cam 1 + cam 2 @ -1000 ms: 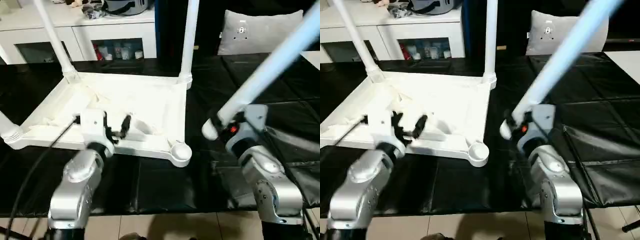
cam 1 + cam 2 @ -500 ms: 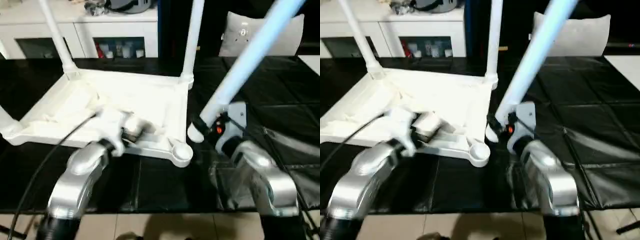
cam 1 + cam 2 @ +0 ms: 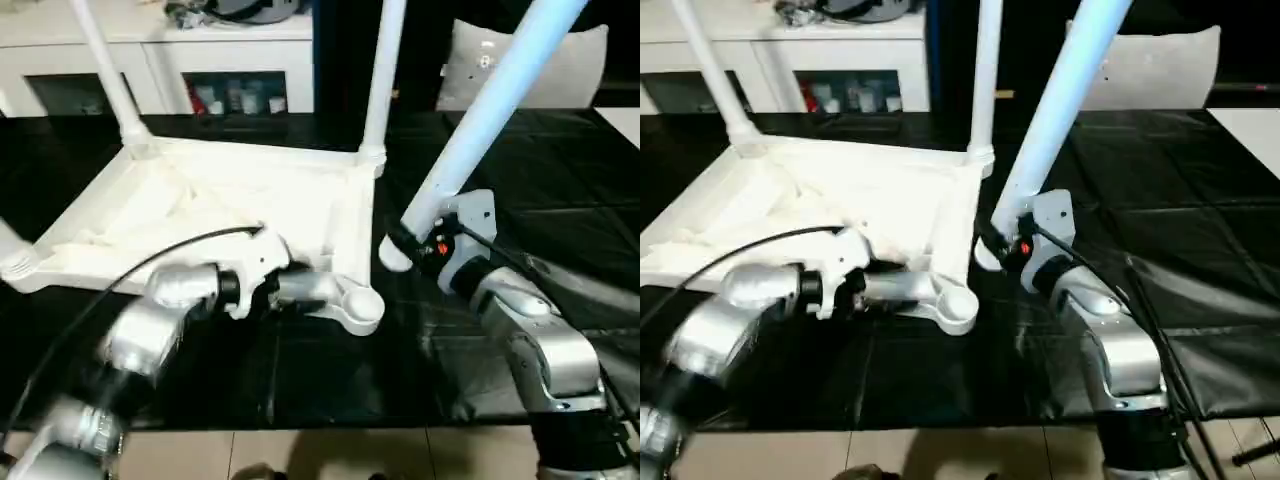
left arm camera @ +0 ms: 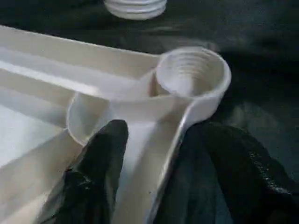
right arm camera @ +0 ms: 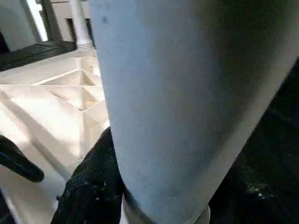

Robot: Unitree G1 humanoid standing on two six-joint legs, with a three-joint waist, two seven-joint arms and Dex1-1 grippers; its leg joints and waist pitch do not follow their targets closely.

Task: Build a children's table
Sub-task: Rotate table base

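Left hand (image 4: 154, 182) straddles the tabletop (image 3: 200, 200) rim beside the empty socket (image 3: 361, 305); right hand (image 3: 415, 243) grips a leg (image 3: 480, 110).

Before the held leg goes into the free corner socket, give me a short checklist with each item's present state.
1. Leg gripped by right gripper: ok.
2. Near corner socket free of a leg: ok.
3. Left gripper straddling the tabletop rim beside that socket: ok.
4. Left fingers clamped firmly on the rim: not ok, still closing.
5. Leg tip over the socket: not ok, it sits off to the side.
6. Leg upright for insertion: not ok, tilted.
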